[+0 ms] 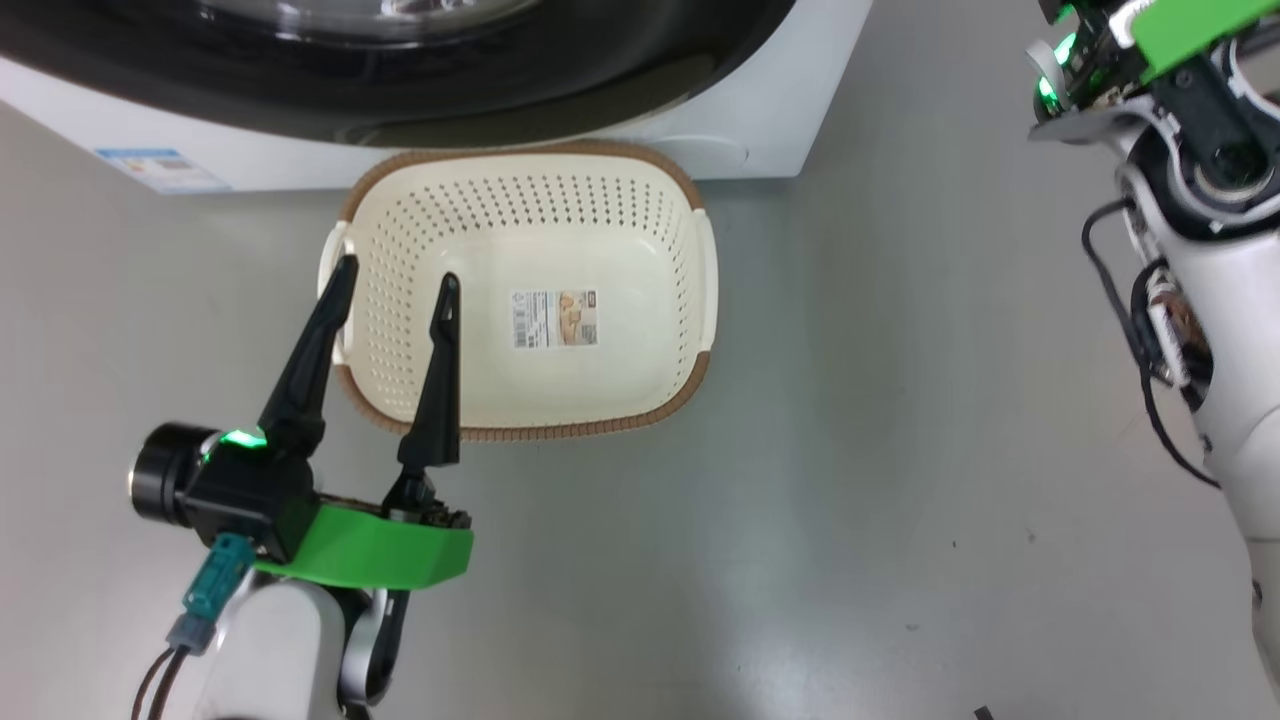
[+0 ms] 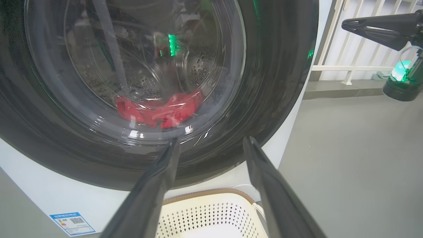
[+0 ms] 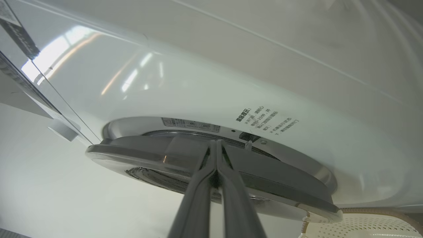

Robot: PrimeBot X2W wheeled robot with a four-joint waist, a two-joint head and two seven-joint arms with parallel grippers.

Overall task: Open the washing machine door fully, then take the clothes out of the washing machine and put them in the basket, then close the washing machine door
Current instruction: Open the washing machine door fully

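Left claw: we see the left claw (image 1: 398, 272) spread wide and holding nothing, its fingers pointing to 12 o'clock over the basket's 9 o'clock side.
Right claw: we see the right claw (image 3: 216, 142) pressed fully together with nothing between its fingers, the tips right at the door's edge.
Door: the washing machine door (image 2: 281, 82) covers the drum; from the right wrist we see a narrow gap between its rim and the machine's front.
Clothes: we see the red clothes (image 2: 158, 112) behind the glass, at the drum's 6 o'clock.
Basket: the basket (image 1: 520, 432) sits on the grey floor (image 1: 850, 450), a paper label on its bottom.
Washing machine: the washing machine (image 1: 760, 120) stands just beside the basket, at its 12 o'clock.
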